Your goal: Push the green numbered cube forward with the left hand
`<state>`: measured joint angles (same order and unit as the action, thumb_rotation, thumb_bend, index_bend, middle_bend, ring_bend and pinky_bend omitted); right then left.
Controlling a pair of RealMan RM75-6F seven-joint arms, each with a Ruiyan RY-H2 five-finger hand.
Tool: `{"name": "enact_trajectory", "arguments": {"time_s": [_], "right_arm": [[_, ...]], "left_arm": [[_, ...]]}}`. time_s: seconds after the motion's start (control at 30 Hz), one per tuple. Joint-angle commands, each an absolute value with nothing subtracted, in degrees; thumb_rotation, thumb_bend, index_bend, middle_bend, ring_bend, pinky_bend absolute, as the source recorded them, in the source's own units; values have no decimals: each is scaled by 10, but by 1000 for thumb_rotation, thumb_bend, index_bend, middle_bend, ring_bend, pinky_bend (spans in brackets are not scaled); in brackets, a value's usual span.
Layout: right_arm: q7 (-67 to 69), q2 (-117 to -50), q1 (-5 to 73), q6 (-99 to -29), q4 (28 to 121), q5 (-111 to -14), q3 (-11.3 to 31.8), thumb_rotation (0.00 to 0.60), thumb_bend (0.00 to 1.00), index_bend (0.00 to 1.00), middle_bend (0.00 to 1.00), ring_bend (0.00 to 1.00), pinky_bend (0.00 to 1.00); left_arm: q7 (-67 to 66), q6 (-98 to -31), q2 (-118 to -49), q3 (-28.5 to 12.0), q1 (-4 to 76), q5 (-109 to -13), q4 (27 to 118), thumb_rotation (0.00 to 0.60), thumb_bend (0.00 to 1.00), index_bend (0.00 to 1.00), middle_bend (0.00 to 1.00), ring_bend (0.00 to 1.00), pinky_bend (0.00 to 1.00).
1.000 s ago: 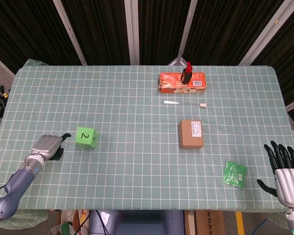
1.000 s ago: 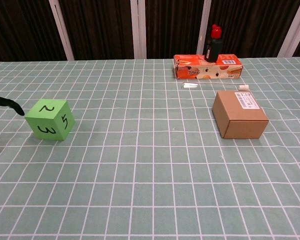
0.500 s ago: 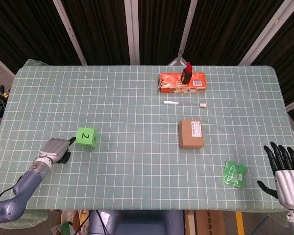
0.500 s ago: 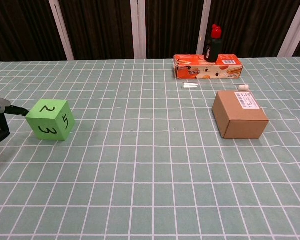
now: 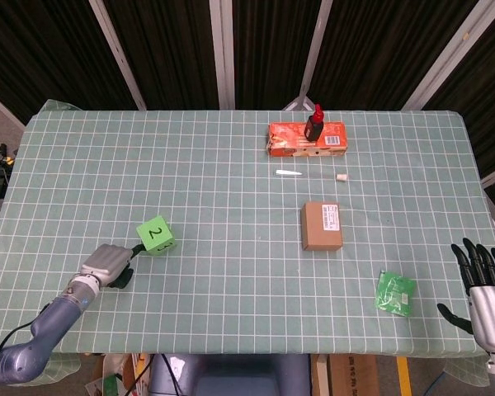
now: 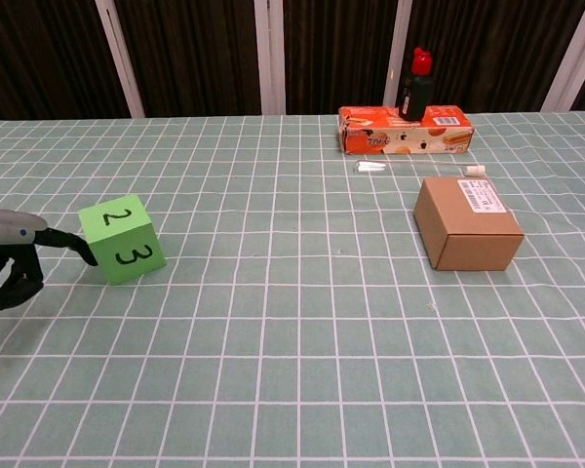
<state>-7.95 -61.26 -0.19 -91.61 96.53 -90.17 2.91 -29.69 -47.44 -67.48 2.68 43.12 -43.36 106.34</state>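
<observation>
1. Green numbered cube point(image 5: 156, 236) sits on the surface point(image 5: 190, 165) toward its front-left corner, turned at an angle to the grid lines, with a black "2" on its top face; the chest view point(image 6: 123, 238) also shows a "3" on the face toward the robot.
2. Left robot hand point(image 5: 107, 266) lies low on the surface just to the front-left of the cube. One dark fingertip point(image 6: 81, 248) is stretched out and meets the cube's lower left edge, while the other fingers are curled in under the grey back of the hand; it holds nothing.
3. Brown cardboard box point(image 5: 322, 225) with a white label on top rests right of the surface's middle, well apart from the cube.
4. Small green crinkled packet point(image 5: 394, 293) lies near the front-right corner of the surface.
5. Right robot hand point(image 5: 485, 289) hovers at the front-right edge, beyond the packet, with its dark fingers spread apart and nothing in it.
6. Small white stick point(image 5: 288, 172) and a tiny pale cylinder point(image 5: 341, 176) lie between the cardboard box and the far edge.
7. Orange printed carton point(image 5: 307, 139) lies flat near the far edge, right of centre, and a dark bottle with a red cap point(image 5: 315, 124) stands upright on top of it.
</observation>
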Motion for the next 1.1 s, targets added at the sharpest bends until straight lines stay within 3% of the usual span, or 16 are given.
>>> {"name": "enact_trajectory", "arguments": {"time_s": [0.03, 0.6, 1.1], "right_arm": [[-79, -611, -2, -915, 967, -899, 30, 600, 45, 65, 0, 0, 0], [-61, -603, -2, -911, 970, -891, 33, 600, 45, 65, 0, 0, 0], [-56, -602, -1, -905, 969, -879, 37, 600, 44, 65, 0, 0, 0]], "left_arm": [[-308, -482, -678, 34, 437, -438, 1080, 600, 764, 152, 734, 551, 666], [-376, -582, -748, 5, 473, -398, 1113, 600, 754, 166, 728, 551, 666], [-425, -634, -830, -36, 516, -334, 1068, 600, 753, 166, 724, 551, 666]]}}
